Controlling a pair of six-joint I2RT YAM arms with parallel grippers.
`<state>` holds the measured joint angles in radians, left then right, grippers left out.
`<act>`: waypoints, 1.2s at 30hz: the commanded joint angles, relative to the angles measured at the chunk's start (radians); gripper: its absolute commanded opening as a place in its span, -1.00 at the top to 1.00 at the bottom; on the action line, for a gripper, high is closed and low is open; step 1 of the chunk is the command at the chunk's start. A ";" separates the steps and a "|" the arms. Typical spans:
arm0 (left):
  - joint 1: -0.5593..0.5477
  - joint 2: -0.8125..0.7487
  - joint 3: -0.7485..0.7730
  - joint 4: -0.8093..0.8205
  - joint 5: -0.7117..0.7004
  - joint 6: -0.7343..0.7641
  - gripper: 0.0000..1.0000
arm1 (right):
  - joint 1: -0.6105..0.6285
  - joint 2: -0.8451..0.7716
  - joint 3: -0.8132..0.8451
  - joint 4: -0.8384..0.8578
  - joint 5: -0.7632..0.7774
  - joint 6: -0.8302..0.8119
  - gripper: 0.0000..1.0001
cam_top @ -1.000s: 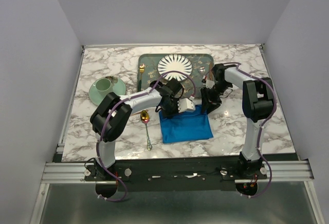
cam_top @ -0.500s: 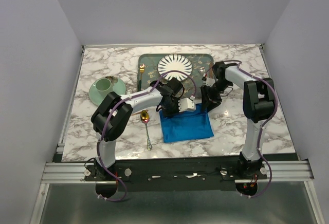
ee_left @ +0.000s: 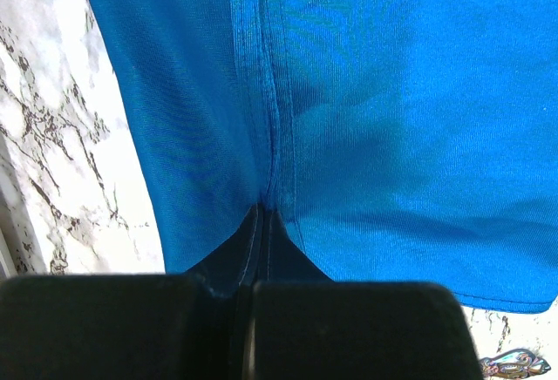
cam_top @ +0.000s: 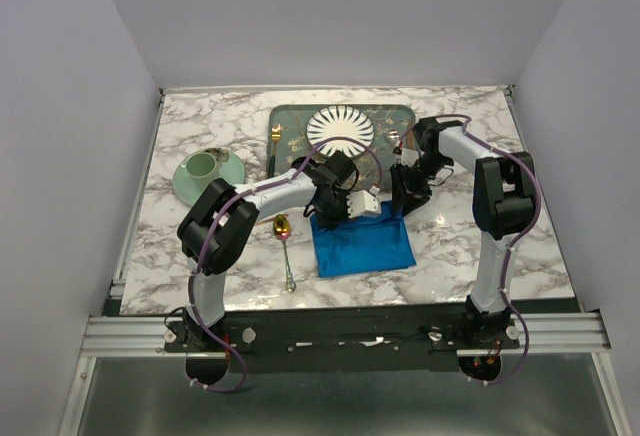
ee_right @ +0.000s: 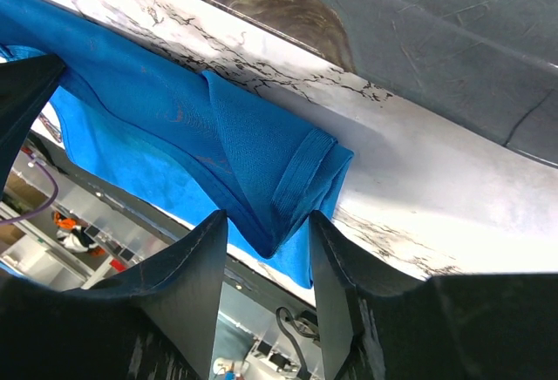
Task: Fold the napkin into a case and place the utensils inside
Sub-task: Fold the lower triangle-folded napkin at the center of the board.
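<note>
The bright blue napkin [cam_top: 362,242] lies folded on the marble table, near of the tray. My left gripper [cam_top: 334,208] is shut on its far left corner; in the left wrist view the cloth [ee_left: 366,92] fills the frame and a pinched ridge runs into the closed jaws [ee_left: 261,223]. My right gripper [cam_top: 405,199] is at the far right corner, open. In the right wrist view the napkin's doubled hemmed corner [ee_right: 288,179] hangs between the spread fingers [ee_right: 187,267]. The spoon [cam_top: 286,246] lies left of the napkin, its gold bowl toward the far side, also seen as an iridescent tip [ee_left: 514,364].
A grey-green patterned tray [cam_top: 290,126] at the back holds a striped white plate [cam_top: 340,129] and a gold fork with a dark handle [cam_top: 275,141]. A green cup on a saucer [cam_top: 208,171] stands at the left. The tray's edge [ee_right: 436,40] is close beyond the right fingers.
The right gripper has shifted very slightly at the napkin's far right corner. The left arm and the napkin look unmoved.
</note>
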<state>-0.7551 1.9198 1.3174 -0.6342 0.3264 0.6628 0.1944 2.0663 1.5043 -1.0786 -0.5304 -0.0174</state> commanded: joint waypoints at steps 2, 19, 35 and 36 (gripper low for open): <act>0.000 0.022 0.013 -0.019 0.025 0.009 1.00 | -0.004 -0.034 0.022 -0.015 -0.003 0.011 0.08; 0.005 -0.008 0.000 -0.013 0.022 -0.009 1.00 | -0.004 -0.017 0.010 -0.018 -0.052 -0.015 0.99; 0.025 -0.143 0.020 -0.064 0.039 -0.063 1.00 | -0.006 -0.130 -0.004 -0.030 -0.191 -0.059 0.99; 0.025 -0.146 0.020 -0.068 0.042 -0.068 1.00 | -0.004 -0.135 -0.013 -0.037 -0.186 -0.064 0.99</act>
<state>-0.7303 1.8294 1.3174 -0.6701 0.3267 0.6254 0.1944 1.9705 1.5043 -1.0798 -0.6720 -0.0525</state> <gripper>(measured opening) 0.009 0.015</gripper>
